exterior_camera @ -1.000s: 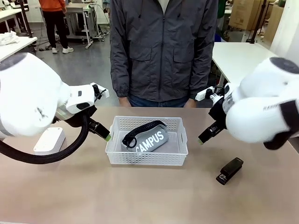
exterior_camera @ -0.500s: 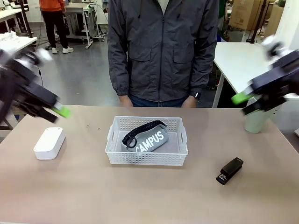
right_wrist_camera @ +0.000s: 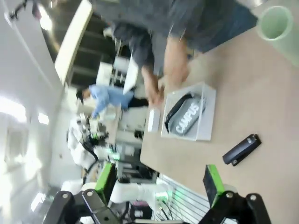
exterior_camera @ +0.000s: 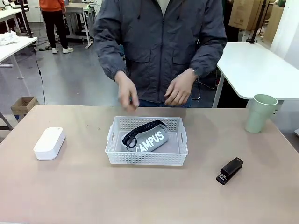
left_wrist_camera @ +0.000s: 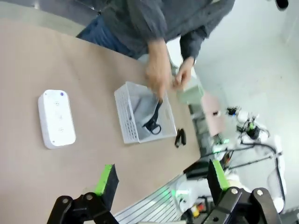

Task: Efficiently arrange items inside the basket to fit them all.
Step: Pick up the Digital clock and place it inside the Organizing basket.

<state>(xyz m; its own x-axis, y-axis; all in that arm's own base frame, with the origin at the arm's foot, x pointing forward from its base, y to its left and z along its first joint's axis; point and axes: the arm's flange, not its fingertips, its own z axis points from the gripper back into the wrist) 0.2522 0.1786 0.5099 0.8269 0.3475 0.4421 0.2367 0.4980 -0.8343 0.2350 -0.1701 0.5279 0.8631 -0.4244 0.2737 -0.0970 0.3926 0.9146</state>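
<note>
The white basket sits mid-table with the grey "CAMPUS" pouch lying slantwise inside, black strap on top. On the table to its left lies the small white box. The black stapler is at the front right, and the pale-green cup stands upright at the far right. The person's hands hover above the basket's far side. High above the table, my left gripper is open, well away from the box and basket. My right gripper is also open, far from the pouch, stapler and cup.
The person stands at the far edge in a grey jacket. A white table stands behind at the right, and a cardboard box sits on the floor at the left. Bare tabletop surrounds the basket on all sides.
Both arms have swung up and back, out of the front view. The person's hands have risen from their sides and come forward over the basket's far edge. The items have not moved.
</note>
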